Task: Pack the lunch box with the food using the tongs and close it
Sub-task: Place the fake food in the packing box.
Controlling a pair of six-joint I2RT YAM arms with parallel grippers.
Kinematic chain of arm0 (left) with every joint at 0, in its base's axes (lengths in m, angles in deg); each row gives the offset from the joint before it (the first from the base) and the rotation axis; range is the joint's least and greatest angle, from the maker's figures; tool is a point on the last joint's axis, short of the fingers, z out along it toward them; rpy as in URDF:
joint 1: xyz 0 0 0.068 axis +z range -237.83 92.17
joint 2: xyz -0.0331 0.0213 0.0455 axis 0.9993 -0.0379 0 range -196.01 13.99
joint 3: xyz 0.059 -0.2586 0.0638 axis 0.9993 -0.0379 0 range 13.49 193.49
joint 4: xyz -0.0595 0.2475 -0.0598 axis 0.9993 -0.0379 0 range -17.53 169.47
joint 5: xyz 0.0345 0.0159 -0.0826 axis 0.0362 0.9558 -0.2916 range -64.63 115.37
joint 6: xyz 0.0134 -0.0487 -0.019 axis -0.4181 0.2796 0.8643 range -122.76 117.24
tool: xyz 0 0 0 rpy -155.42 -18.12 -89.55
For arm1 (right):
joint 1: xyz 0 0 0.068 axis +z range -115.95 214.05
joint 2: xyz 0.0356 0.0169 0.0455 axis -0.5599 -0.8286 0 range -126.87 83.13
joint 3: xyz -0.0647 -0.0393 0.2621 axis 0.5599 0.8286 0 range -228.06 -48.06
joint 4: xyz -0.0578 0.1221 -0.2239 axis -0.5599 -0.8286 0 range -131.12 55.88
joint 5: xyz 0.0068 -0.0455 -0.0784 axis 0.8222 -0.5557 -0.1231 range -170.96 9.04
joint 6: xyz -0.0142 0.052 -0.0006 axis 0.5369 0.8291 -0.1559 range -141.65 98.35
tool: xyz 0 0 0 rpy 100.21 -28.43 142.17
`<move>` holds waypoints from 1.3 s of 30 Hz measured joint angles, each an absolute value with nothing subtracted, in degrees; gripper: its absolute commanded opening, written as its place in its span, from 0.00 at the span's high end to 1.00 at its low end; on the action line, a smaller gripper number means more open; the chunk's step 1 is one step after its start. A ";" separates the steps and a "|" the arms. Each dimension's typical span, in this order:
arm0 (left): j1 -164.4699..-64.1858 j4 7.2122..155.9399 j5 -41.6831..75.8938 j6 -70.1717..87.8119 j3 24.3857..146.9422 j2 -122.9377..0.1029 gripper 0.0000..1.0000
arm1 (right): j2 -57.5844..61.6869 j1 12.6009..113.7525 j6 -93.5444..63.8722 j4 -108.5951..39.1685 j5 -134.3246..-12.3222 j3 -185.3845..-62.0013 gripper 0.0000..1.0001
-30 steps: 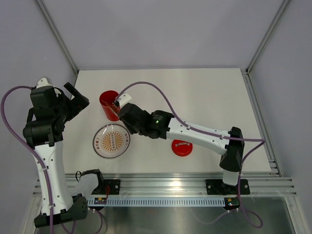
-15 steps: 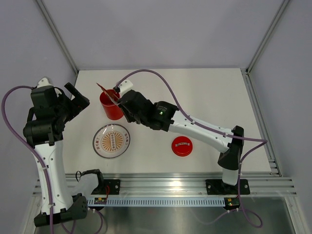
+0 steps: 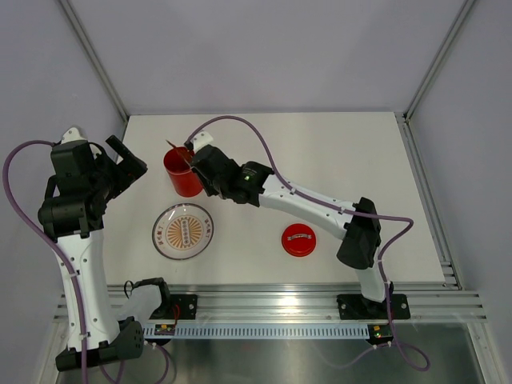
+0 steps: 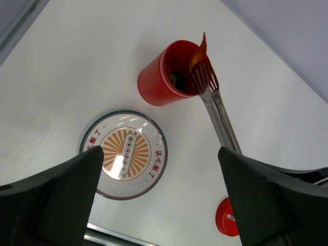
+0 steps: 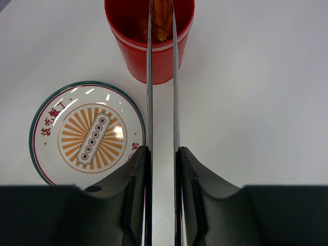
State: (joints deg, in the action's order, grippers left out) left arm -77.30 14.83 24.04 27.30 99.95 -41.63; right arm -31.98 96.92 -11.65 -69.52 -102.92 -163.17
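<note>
The only writing in sight is on the clear plate: red Chinese characters ring its orange sunburst, too small for me to read with any certainty. The flat red lid lies on the white counter, well off to the right of the plate. It carries a small silver mark that I cannot make out, and the left wrist view cuts it off at the edge. The right hand is closed on the tongs, pinching their two slim arms nearly together. The tips grip an orange-brown food piece at the mouth of the upright red lunch box, just beyond the plate. A dark lump sits inside, mostly hidden by the wall. The left hand gapes fully open, holding nothing.
</note>
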 measured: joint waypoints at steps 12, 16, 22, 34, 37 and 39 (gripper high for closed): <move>-77.30 14.83 24.07 27.30 99.95 -41.60 0.01 | -33.44 96.88 -11.65 -68.64 -100.25 -163.17 0.63; -77.30 14.83 24.07 27.30 99.95 -41.60 0.01 | -33.44 96.88 -11.63 -68.64 -99.79 -163.17 0.55; -77.30 14.83 24.07 27.30 99.93 -41.60 0.01 | -33.42 96.88 -11.61 -68.62 -99.77 -163.17 0.54; -77.30 14.85 24.07 27.33 99.16 -41.60 0.01 | -33.14 96.88 -11.78 -68.62 -99.66 -163.17 0.75; -77.30 14.85 24.07 27.33 98.94 -41.58 0.01 | -32.44 96.88 -11.67 -68.66 -99.18 -163.15 0.90; -77.30 14.85 24.07 27.33 98.79 -41.56 0.01 | -31.45 96.88 -11.59 -68.73 -98.64 -163.15 0.93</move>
